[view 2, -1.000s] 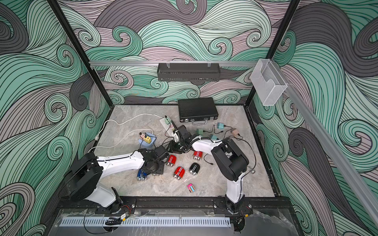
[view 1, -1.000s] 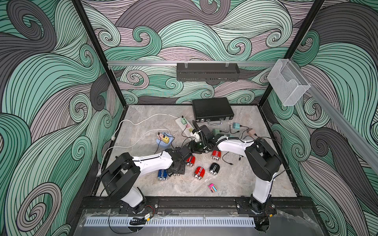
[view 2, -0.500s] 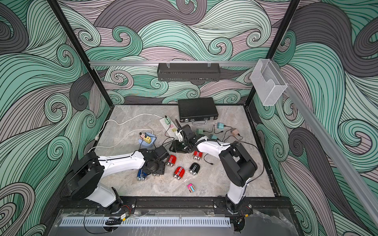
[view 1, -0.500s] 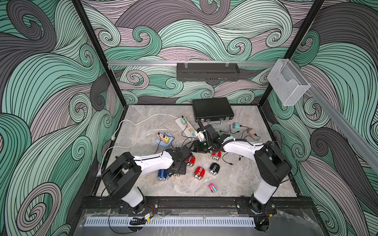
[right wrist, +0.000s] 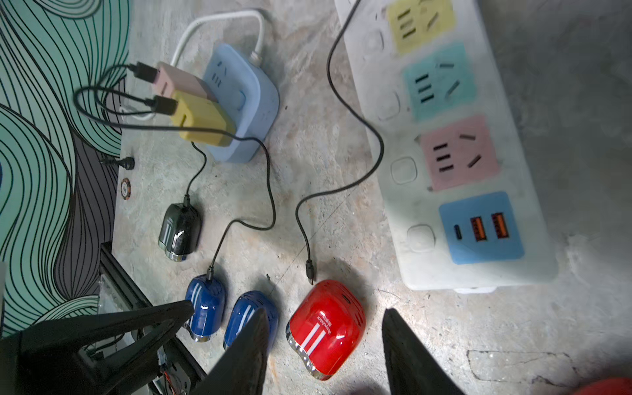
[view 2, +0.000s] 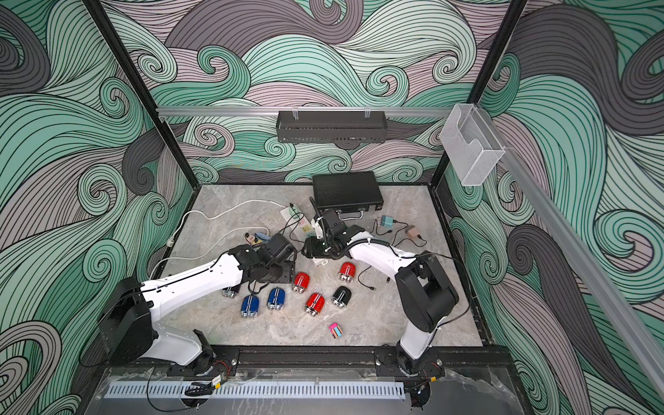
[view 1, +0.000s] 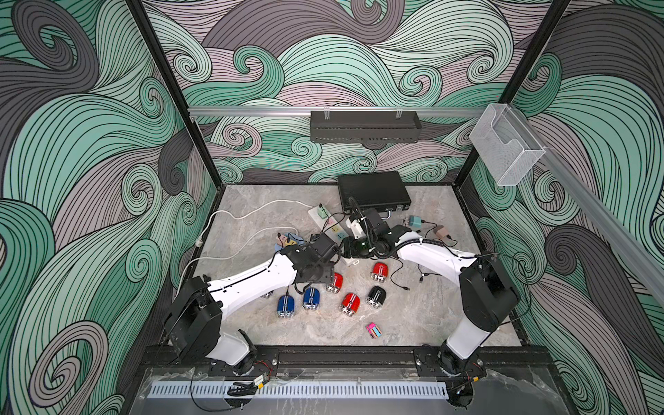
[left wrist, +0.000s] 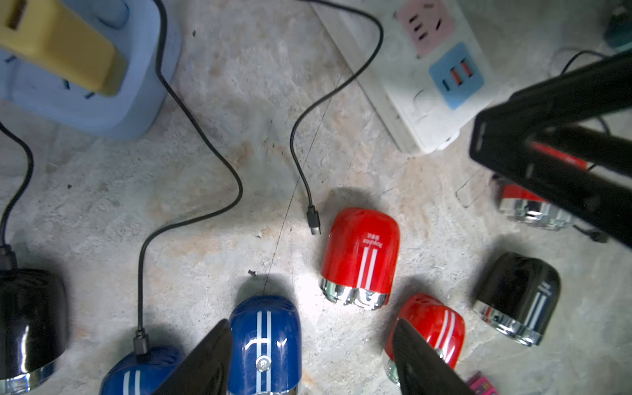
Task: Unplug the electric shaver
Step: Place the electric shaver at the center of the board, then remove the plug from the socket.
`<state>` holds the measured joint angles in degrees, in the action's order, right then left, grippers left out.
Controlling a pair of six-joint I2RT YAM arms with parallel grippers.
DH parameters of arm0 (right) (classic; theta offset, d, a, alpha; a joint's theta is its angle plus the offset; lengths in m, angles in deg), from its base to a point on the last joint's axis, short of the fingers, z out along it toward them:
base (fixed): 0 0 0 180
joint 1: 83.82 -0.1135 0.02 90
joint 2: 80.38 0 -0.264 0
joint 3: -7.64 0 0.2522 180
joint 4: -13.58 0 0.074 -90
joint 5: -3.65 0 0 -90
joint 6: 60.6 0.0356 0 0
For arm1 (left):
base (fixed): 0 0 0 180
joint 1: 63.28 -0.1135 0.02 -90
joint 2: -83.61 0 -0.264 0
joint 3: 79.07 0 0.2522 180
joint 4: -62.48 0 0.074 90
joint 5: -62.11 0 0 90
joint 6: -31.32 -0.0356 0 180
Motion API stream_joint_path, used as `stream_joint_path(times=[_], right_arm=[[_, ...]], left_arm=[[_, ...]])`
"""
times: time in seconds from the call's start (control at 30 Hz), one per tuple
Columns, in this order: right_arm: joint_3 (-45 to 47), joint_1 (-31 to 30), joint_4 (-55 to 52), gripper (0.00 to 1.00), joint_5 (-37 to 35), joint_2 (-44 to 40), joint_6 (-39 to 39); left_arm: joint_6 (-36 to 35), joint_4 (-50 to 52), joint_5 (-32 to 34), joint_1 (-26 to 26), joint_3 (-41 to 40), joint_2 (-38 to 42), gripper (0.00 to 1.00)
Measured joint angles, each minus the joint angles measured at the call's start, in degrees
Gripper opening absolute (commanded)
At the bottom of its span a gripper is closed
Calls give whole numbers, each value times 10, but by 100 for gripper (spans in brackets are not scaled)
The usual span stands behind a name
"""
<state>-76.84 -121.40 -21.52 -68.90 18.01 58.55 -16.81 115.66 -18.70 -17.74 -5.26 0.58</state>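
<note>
A red shaver point(right wrist: 326, 328) lies on the marble floor point(right wrist: 342, 102) under my open right gripper point(right wrist: 325, 313), whose fingers stand clear on either side of it. The black cable's plug point(right wrist: 310, 273) lies loose just off the shaver's end, out of its port. The left wrist view shows the same red shaver point(left wrist: 359, 256) and free plug point(left wrist: 313, 220) ahead of my open, empty left gripper point(left wrist: 311, 328). Cables still run into a blue shaver point(right wrist: 205, 311) and a black shaver point(right wrist: 179, 231). In a top view the red shaver point(view 1: 337, 282) is half hidden by the left wrist.
A white power strip point(right wrist: 444, 154) lies beside the red shaver. A blue cube socket point(right wrist: 246, 99) carries yellow and pink adapters. Several more shavers, red, blue and black, lie near the front point(view 1: 375, 296). A black case point(view 1: 373, 190) sits at the back, with loose chargers point(view 1: 416, 222) to the right.
The right arm's elbow has swung out to the right, with its wrist staying over the strip's end. Both grippers' jaws stand wider than a second ago. The left arm has raised its gripper.
</note>
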Motion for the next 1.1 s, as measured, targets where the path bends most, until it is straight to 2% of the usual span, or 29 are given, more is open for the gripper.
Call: stream_joint_path(times=[0.3,0.47,0.57,0.8,1.0,1.1], right_arm=[[-147,6,-67,54,-45,52,-48],[-231,10,-106,53,-80,110,-77],[-274,12,-122,54,-103,141,-95],[-358,14,-140,53,-133,203,-128],[-386,18,-138,53,-142,243,-150],[-415,18,-139,53,-142,268,-160]], left_arm=[[-21,-27,-63,-106,39,-20,71],[-42,-38,-101,-157,101,-62,65],[-54,-48,-122,-177,142,-84,58],[-68,-62,-158,-215,213,-149,55],[-70,-69,-192,-253,243,-211,48],[-72,-70,-206,-271,261,-234,48]])
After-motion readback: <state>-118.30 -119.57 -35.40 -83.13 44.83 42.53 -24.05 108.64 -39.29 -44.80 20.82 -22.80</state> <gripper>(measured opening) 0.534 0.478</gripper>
